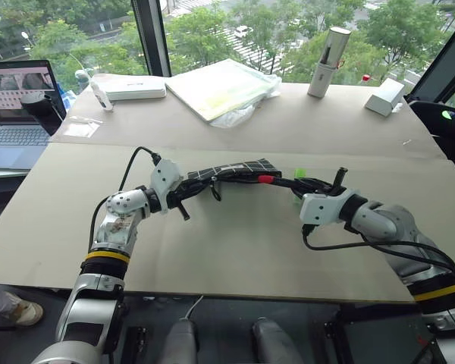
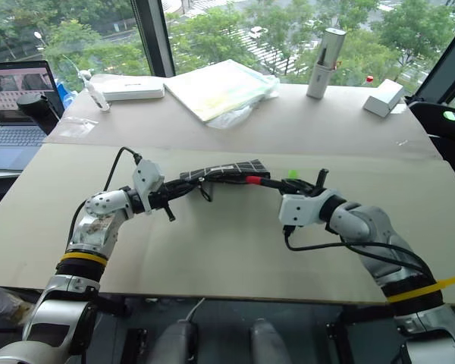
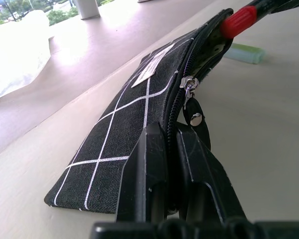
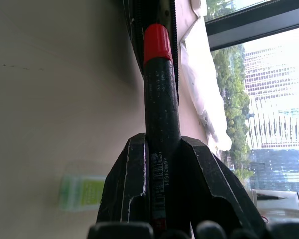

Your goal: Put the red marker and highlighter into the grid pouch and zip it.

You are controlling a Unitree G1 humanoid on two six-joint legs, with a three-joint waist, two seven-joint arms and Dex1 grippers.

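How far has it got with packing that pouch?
Done: the pouch is unzipped, and the left fingers pinch its edge by the zipper. In hand: the right fingers grip the red marker, its red cap right at the pouch's opening. Left: push the marker in, fetch the green highlighter lying on the table, then zip up.

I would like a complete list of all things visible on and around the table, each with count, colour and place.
grid pouch: one, black with white grid, mid-table, zipper open, pinched at one end by left hand.
red marker: one, black barrel, red cap, held by right hand, cap at the pouch mouth.
highlighter: one, light green, on table behind the marker.
laptop: one, grey, open, far left.
flat white box: one, back left.
bagged papers: one stack, pale yellow, back centre.
cylinder: one, silver-white, upright, back right.
small box: one, white, back right.
left hand: shut on pouch.
right hand: shut on marker.
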